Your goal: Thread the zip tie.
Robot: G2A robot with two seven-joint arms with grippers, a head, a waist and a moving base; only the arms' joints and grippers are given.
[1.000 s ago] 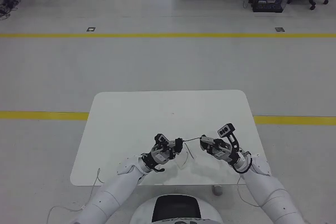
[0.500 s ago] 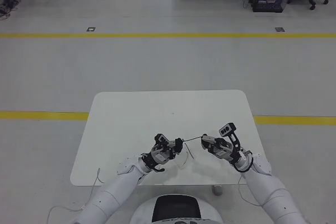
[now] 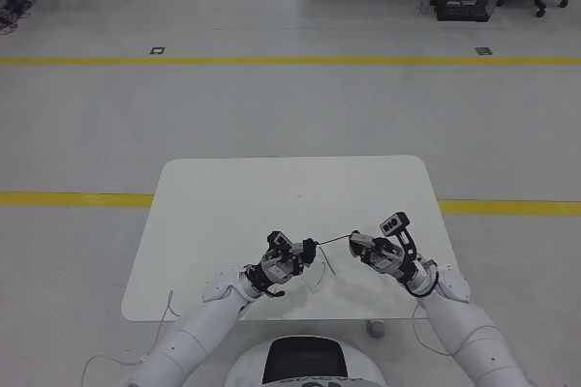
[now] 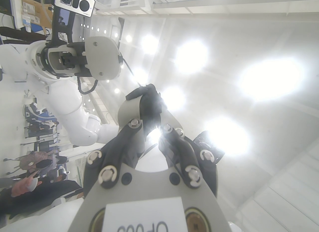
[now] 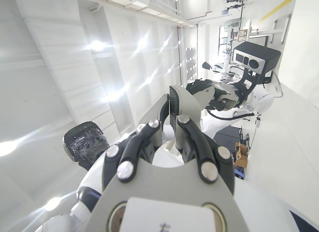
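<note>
A thin black zip tie (image 3: 331,239) spans the short gap between my two grippers above the front part of the white table (image 3: 271,189). My left gripper (image 3: 308,249) is shut on one end of it. In the left wrist view the fingers (image 4: 145,103) are pressed together, and the zip tie (image 4: 130,72) runs from them toward the right gripper (image 4: 99,60). My right gripper (image 3: 354,244) is shut on the other end. Its pads (image 5: 174,103) meet in the right wrist view, with the left gripper (image 5: 206,90) close behind.
A thin pale strand (image 3: 320,277) lies on the table just below the grippers. A cable (image 3: 168,306) hangs by the front left edge. The table's far half is bare. Yellow lines (image 3: 68,199) mark the floor around it.
My right arm has drifted slightly to the right. The left arm holds still and the zip tie stays gripped at both ends.
</note>
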